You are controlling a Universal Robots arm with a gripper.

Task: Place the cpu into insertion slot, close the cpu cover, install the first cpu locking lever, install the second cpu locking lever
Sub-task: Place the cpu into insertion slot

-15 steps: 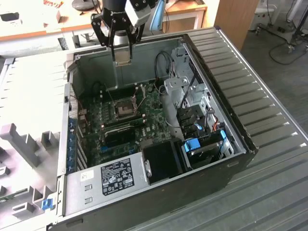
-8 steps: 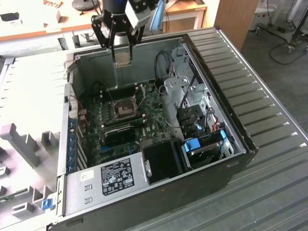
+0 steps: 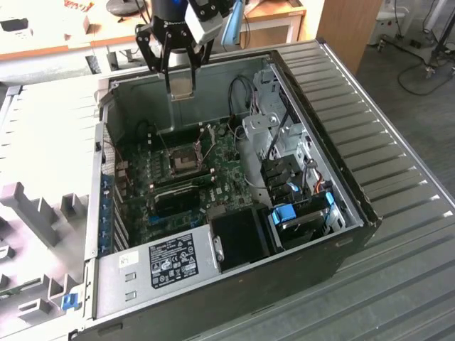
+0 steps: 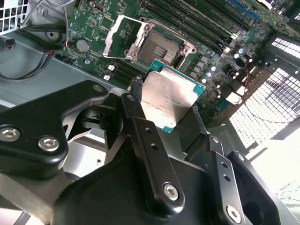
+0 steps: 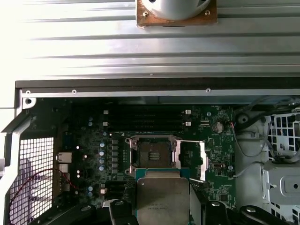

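Silver-tan metal caps the cpu (image 5: 162, 199), a small flat square on a green-edged board, pinched by two opposite edges between the black fingers of the gripper (image 4: 166, 95). The jaws are clenched on the chip and nothing else touches it. In the exterior view the chip hangs at about eleven o'clock in the frame, in front of the inner face of the far wall of the open computer case (image 3: 320, 78). The insertion slot (image 3: 183, 158) lies well below it, roughly at six o'clock from the chip, on the green motherboard (image 3: 227, 170).

In both wrist views the slot is bare, its dark centre exposed. The cpu cover (image 4: 121, 40) is swung up off it and hinged at one side. The thin rods standing beside the slot may be the locking levers, though I cannot be sure. Long black memory slots (image 4: 187, 23) run just beside the socket.

As a judgement, the chip is light and rigid, with a smooth lid that could slide under loose pads. Its underside contacts and the socket's pins are delicate, so the edges are the right place to hold, as here. It looks slightly tilted in the second wrist view.
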